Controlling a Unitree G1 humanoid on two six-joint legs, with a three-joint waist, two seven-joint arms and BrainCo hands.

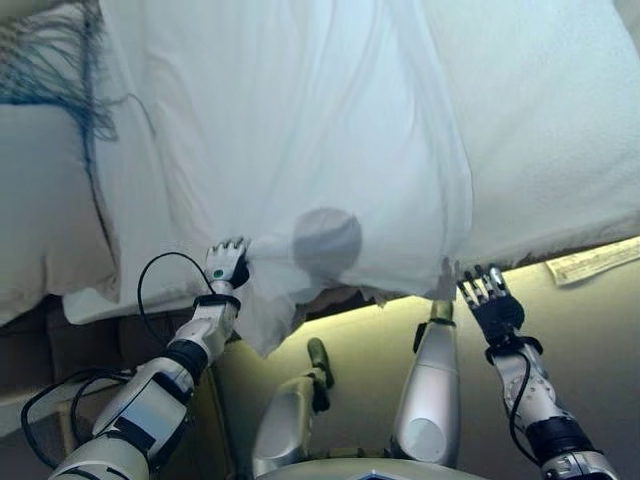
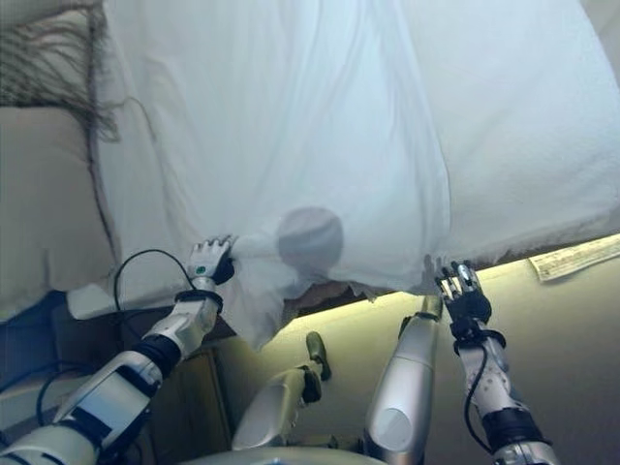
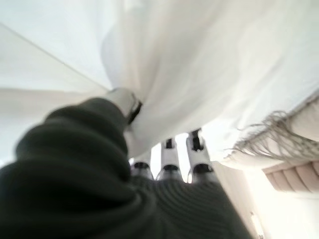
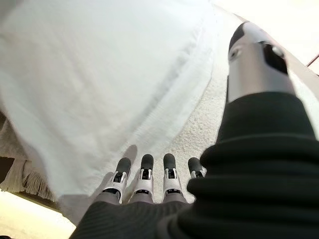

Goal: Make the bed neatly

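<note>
White sheet [image 1: 300, 130] lies over bed [image 1: 560, 150], lower edge bunched, hanging off near side. Left robot hand [image 1: 226, 264] clamps bunched edge. Right robot hand [image 1: 486, 295] at sheet corner, fingers straight, holding nothing. Risk: one-sided pull drags sheet askew, right corner slips down.

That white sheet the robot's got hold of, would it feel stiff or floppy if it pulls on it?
Probably floppy: the white sheet bunches into folds where the left hand grips it, and its edge droops over the bed's side. It looks thin and light, so a pull would likely stretch creases towards the grip. The right hand looks open beside the hem.
</note>
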